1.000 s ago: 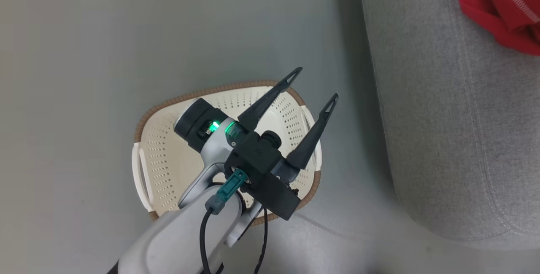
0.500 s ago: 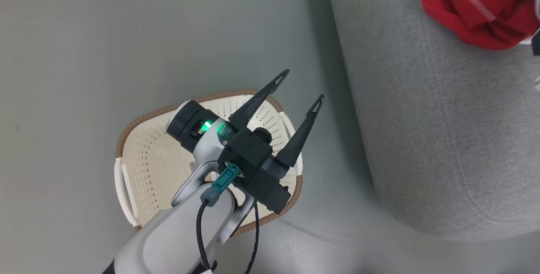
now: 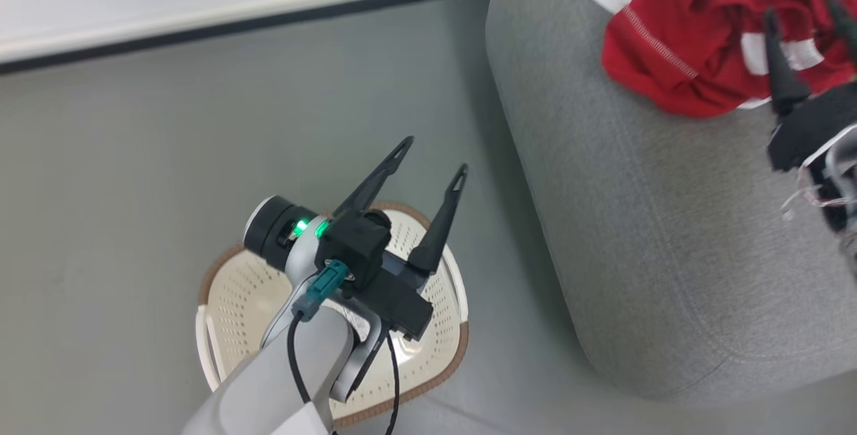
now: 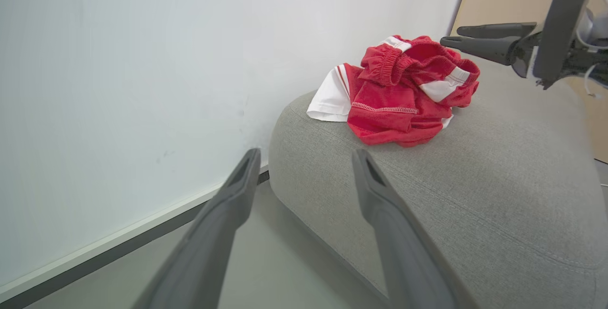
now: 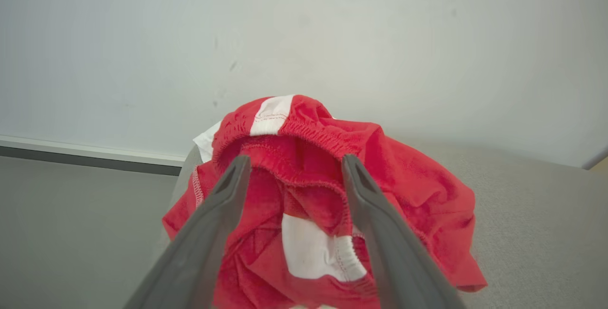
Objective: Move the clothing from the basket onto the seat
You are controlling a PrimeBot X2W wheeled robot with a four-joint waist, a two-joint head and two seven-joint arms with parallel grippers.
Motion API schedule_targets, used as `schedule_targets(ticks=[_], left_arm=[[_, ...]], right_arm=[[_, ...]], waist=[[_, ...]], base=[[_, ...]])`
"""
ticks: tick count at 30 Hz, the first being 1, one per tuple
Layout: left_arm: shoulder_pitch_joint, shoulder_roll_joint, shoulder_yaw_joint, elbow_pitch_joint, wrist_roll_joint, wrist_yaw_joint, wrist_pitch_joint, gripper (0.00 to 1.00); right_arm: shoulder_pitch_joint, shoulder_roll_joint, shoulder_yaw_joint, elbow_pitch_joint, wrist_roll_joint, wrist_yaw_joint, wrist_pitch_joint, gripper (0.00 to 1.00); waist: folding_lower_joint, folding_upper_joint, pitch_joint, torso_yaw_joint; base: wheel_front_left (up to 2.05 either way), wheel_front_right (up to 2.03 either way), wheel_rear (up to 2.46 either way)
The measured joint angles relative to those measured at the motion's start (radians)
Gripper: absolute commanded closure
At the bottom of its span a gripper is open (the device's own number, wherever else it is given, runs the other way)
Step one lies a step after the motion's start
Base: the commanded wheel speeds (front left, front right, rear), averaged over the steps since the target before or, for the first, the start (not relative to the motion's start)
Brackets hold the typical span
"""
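Basket (image 3: 231, 301) in head view; waistband of clothing (image 5: 304, 166) in right wrist view

left pincer (image 3: 433, 156) black | forearm (image 3: 268, 388) pale grey | green wrist light (image 3: 301, 226) | teal plug (image 3: 326, 282), black cable (image 3: 294, 361)

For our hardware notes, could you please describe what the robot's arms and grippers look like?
The left gripper and right gripper each have two long dark fingers with slotted tips on a black block. The left forearm is pale grey, with a black wrist collar lit green, a teal connector and black cables.
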Motion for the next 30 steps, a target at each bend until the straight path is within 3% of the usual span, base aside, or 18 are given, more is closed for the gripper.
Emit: schedule_targets(ticks=[9,17,30], left_arm=[[0.083,-0.012,0.066,0.061,-0.062,0.016,-0.011,0.0],[0.186,-0.014,0.123,0.097,-0.109,0.031,-0.017,0.0],[0.44,0.068,0.294,0.026,-0.139,0.044,-0.017,0.0]], right_arm=[[0.129,0.039,0.001,-0.06,0.008,0.003,0.0,0.0],[0.308,0.085,-0.03,-0.145,0.046,-0.017,0.0,0.0],[0.563,0.152,-0.037,-0.373,0.06,-0.089,0.0,0.0]], waist=[[-0.0001,-0.0003,-0.13,0.011],[-0.0001,-0.0003,-0.245,0.047],[0.0,-0.0002,-0.405,0.107]], base=[[0.0,0.0,0.0],[0.0,0.0,0.0],[0.0,0.0,0.0]])
